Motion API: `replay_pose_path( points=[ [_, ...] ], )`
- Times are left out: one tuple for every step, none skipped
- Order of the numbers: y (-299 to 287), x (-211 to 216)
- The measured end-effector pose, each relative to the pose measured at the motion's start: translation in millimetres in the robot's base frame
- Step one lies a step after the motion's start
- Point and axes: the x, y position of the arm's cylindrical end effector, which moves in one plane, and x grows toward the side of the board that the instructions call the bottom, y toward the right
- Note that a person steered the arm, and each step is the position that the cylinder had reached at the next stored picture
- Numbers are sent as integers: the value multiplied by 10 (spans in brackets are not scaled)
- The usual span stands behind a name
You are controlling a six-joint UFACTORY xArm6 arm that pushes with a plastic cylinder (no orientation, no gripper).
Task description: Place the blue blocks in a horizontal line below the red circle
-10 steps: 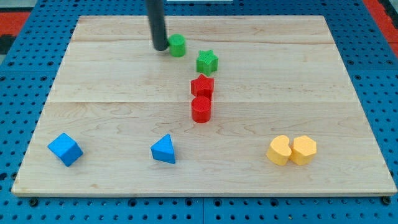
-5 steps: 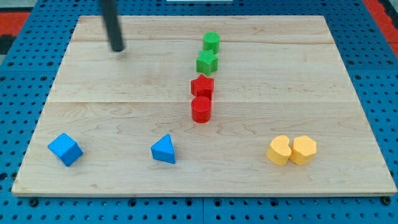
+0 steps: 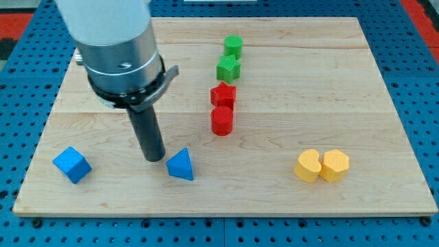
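My tip (image 3: 152, 157) rests on the board just left of the blue triangle (image 3: 181, 165), close to it but with a small gap. The blue cube (image 3: 71, 165) lies further left, near the board's lower left corner. The red circle (image 3: 221, 120) stands at mid-board, up and right of the triangle, with the red star (image 3: 223, 94) touching it from above. The arm's grey body fills the upper left of the view and hides the board behind it.
A green star (image 3: 228, 68) and a green cylinder (image 3: 233, 46) continue the column above the red star. Two yellow blocks (image 3: 322, 165) sit side by side at the lower right. The wooden board (image 3: 384, 123) lies on a blue pegboard.
My tip moved from the top of the board, first leftward, then down to beside the blue triangle. The green cylinder was pushed right, to above the green star.
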Motion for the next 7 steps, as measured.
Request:
replay_pose_path(
  points=[
    [-17,267],
    [267,324],
    [394,251],
    [395,69],
    [541,25],
    [570,87],
    [-46,102]
  ],
)
